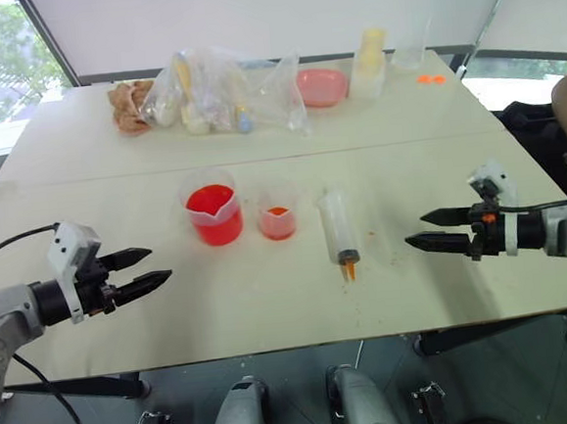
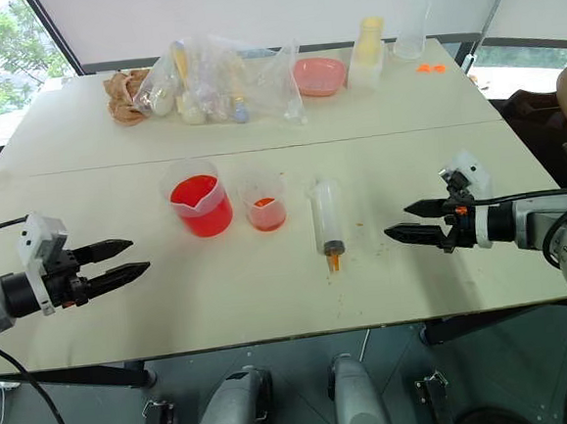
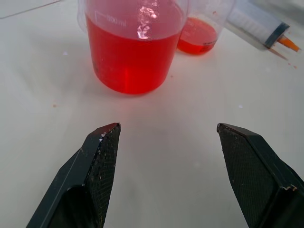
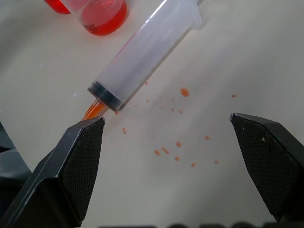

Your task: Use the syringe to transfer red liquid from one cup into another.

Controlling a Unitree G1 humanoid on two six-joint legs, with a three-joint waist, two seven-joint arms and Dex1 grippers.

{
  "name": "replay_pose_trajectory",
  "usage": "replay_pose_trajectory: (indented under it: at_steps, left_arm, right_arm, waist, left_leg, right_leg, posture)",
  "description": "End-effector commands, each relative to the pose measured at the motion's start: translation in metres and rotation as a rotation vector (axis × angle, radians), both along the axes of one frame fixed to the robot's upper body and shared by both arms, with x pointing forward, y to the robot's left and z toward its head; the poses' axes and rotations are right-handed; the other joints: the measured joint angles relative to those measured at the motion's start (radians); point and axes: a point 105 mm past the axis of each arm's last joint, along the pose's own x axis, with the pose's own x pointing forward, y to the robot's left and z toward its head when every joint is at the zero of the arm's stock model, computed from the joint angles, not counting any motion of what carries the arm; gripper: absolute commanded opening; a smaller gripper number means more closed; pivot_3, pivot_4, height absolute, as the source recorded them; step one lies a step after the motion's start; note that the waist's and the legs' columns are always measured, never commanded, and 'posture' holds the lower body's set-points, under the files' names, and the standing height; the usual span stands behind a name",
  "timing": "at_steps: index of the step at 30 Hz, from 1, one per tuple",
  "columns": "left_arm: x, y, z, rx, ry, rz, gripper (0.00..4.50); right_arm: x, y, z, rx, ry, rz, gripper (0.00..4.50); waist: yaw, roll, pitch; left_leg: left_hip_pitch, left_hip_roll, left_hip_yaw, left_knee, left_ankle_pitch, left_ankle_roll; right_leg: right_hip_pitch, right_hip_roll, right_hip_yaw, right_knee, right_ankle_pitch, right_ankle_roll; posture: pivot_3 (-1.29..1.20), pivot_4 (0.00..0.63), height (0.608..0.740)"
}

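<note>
Syringe (image 1: 340, 226) lies flat on the table (image 1: 271, 301) beside the smaller cup (image 1: 277, 212), orange tip toward the robot — light, rigid, slick plastic; likely best pinched mid-barrel. Left gripper (image 1: 148, 267) and right gripper (image 1: 426, 231) both spread, empty — 2 idle.

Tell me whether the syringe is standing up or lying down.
Lying down. The syringe rests flat on the table, orange tip toward the robot, right of the smaller cup; nothing holds it.

Left gripper (image 1: 160, 265) and right gripper (image 1: 415, 231) point inward, jaws apart.
</note>
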Motion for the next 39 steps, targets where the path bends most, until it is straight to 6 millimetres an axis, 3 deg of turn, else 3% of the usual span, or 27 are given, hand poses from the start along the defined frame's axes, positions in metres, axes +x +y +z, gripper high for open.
replay_pose_trajectory:
  at_steps: [1, 5, 9, 14, 18, 22, 28, 34, 38, 39]
  left_arm:
    - [0.001, -0.003, 0.011, 0.005, -0.046, -0.007, 3.42]
    - [0.004, -0.007, 0.010, 0.012, -0.049, -0.017, 3.42]
    - [0.005, -0.012, 0.015, 0.018, -0.058, -0.047, 3.42]
    - [0.004, -0.018, 0.039, 0.061, -0.110, -0.100, 3.42]
    - [-0.003, -0.019, 0.047, 0.103, -0.135, -0.125, 3.42]
    - [-0.006, -0.025, 0.052, 0.063, -0.172, -0.124, 3.42]
    - [-0.010, -0.036, 0.035, 0.033, -0.174, -0.101, 3.42]
    - [-0.010, -0.042, 0.027, 0.026, -0.171, -0.086, 3.42]
    - [-0.008, -0.044, 0.024, 0.024, -0.173, -0.079, 3.42]
    - [-0.008, -0.044, 0.024, 0.024, -0.174, -0.078, 3.42]
  right_arm:
    - [0.003, 0.001, 0.013, 0.000, 0.011, -0.014, 4.42]
    - [0.013, 0.005, 0.021, 0.007, 0.010, -0.037, 4.42]
    - [0.017, 0.027, 0.037, 0.112, 0.052, 0.005, 4.42]
    - [0.047, 0.057, 0.036, 0.081, 0.207, -0.085, 4.42]
    - [0.064, 0.080, 0.036, 0.040, 0.310, -0.123, 4.42]
    - [0.073, 0.095, 0.018, -0.040, 0.426, -0.174, 4.42]
    - [0.082, 0.111, -0.007, -0.135, 0.501, -0.207, 4.42]
    - [0.097, 0.123, -0.032, -0.202, 0.489, -0.242, 4.42]
    - [0.107, 0.121, -0.047, -0.269, 0.448, -0.275, 4.42]
    - [0.107, 0.120, -0.049, -0.284, 0.443, -0.274, 4.19]
  waist:
    - [-0.001, 0.000, 0.000]
    - [0.000, 0.000, 0.000]
    - [-0.002, 0.000, 0.000]
    - [-0.007, 0.000, 0.000]
    - [-0.006, 0.000, 0.000]
    - [-0.003, 0.000, 0.000]
    - [-0.006, 0.000, 0.000]
    - [-0.017, -0.002, -0.001]
    - [-0.034, -0.007, -0.005]
    - [-0.034, -0.008, -0.005]
  left_leg:
    - [0.000, 0.000, 0.000, 0.000, 0.000, 0.000]
    - [0.000, 0.000, 0.000, 0.000, 0.000, 0.000]
    - [0.000, 0.000, 0.000, 0.000, 0.000, 0.000]
    - [-0.001, 0.000, 0.000, 0.000, 0.000, 0.000]
    - [-0.003, -0.001, 0.001, -0.002, 0.000, 0.000]
    - [-0.003, -0.002, 0.001, -0.002, 0.000, 0.000]
    - [-0.003, -0.003, 0.001, -0.002, 0.000, 0.000]
    - [0.001, -0.002, 0.001, -0.002, 0.000, 0.000]
    - [0.009, -0.001, 0.000, -0.002, 0.000, 0.000]
    - [0.013, -0.001, 0.000, -0.003, 0.000, 0.000]
  right_leg:
    - [0.000, 0.000, 0.000, 0.000, 0.000, 0.000]
    - [0.000, 0.000, 0.000, 0.000, 0.000, 0.000]
    - [0.000, 0.000, 0.000, 0.000, 0.000, 0.000]
    - [-0.002, 0.001, 0.000, 0.001, 0.001, -0.001]
    - [-0.005, 0.001, 0.000, 0.001, 0.001, 0.000]
    - [-0.005, 0.000, 0.000, 0.001, 0.001, 0.000]
    - [-0.005, 0.000, 0.000, 0.001, 0.001, 0.000]
    - [-0.002, 0.002, 0.000, 0.003, 0.002, 0.001]
    - [0.007, 0.004, 0.000, 0.002, 0.001, -0.001]
    - [0.010, 0.004, 0.000, 0.002, 0.001, -0.001]
  posture:
    - [0.00, 0.150, 0.740]
    - [0.00, 0.150, 0.740]
    - [0.00, 0.150, 0.740]
    - [0.00, 0.150, 0.740]
    - [0.00, 0.150, 0.740]
    - [0.00, 0.150, 0.740]
    - [0.00, 0.150, 0.740]
    - [0.00, 0.150, 0.740]
    - [0.00, 0.150, 0.740]
    - [0.00, 0.150, 0.740]
